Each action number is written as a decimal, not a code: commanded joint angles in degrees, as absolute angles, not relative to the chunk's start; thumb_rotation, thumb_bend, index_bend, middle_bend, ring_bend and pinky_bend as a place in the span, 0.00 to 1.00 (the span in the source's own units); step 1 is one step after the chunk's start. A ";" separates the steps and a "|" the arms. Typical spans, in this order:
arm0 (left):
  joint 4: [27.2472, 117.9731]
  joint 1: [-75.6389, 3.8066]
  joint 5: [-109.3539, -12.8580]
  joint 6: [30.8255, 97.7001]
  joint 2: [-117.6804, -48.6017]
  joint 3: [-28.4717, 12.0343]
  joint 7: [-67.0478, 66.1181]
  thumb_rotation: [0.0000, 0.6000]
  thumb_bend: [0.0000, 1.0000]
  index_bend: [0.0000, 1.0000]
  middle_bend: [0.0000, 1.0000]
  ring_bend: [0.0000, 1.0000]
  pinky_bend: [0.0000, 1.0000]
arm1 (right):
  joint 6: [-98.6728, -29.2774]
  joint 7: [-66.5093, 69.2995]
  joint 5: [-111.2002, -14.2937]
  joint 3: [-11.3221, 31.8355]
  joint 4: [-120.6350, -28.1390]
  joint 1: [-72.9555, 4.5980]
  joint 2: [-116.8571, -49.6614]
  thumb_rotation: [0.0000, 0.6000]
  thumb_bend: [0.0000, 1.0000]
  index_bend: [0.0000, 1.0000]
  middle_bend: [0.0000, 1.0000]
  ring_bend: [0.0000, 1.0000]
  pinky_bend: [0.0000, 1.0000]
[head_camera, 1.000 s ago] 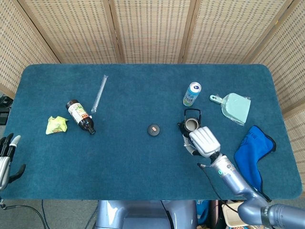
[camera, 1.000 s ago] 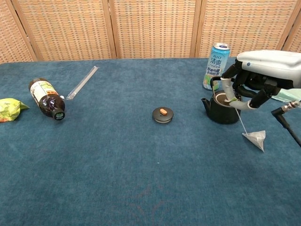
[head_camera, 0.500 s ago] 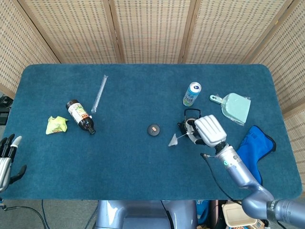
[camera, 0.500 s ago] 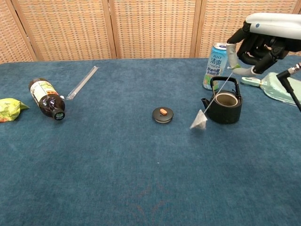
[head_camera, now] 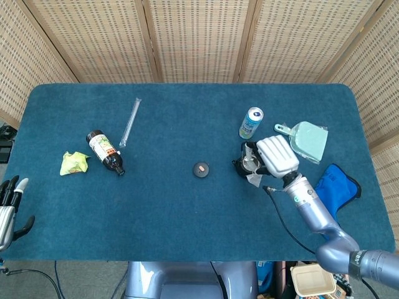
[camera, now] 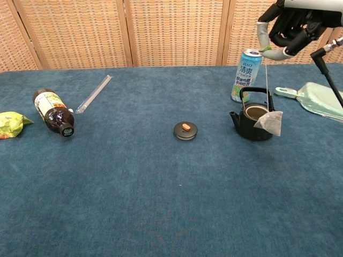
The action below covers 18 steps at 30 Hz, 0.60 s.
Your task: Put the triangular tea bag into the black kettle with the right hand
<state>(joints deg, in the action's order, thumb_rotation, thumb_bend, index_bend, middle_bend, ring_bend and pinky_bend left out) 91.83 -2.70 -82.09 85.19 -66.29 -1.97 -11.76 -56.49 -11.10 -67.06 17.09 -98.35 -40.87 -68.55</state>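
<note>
The black kettle stands open on the blue table, right of centre, also seen in the head view. My right hand is raised high above it and pinches the string of the triangular tea bag. The bag hangs at the kettle's right side, level with its rim, and shows in the head view just below the kettle. In the head view my right hand covers the kettle's right half. My left hand is held over the table's left edge with fingers apart, holding nothing.
The kettle's lid lies left of the kettle. A drink can stands right behind it. A green dustpan and a blue cloth lie to the right. A brown bottle, a clear tube and a yellow wrapper are far left.
My right hand has risen higher above the kettle. The tea bag has swung from the kettle's left side to its right side and hangs higher.
</note>
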 commanded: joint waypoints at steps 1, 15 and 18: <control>91.85 -2.76 -81.95 85.02 -66.35 -1.99 -11.87 1.00 0.35 0.00 0.00 0.00 0.00 | -57.31 -11.38 -65.89 17.95 -97.87 -41.11 -68.15 1.00 0.57 0.67 0.92 0.91 0.88; 92.18 -2.67 -81.77 85.11 -66.31 -1.96 -12.45 1.00 0.35 0.00 0.00 0.00 0.00 | -56.36 -9.93 -63.19 18.71 -95.49 -42.28 -67.56 1.00 0.57 0.67 0.92 0.91 0.88; 92.22 -2.59 -81.70 85.17 -66.27 -1.94 -12.49 1.00 0.35 0.00 0.00 0.00 0.00 | -55.72 -9.78 -62.84 18.42 -94.55 -42.68 -67.97 1.00 0.57 0.67 0.92 0.91 0.88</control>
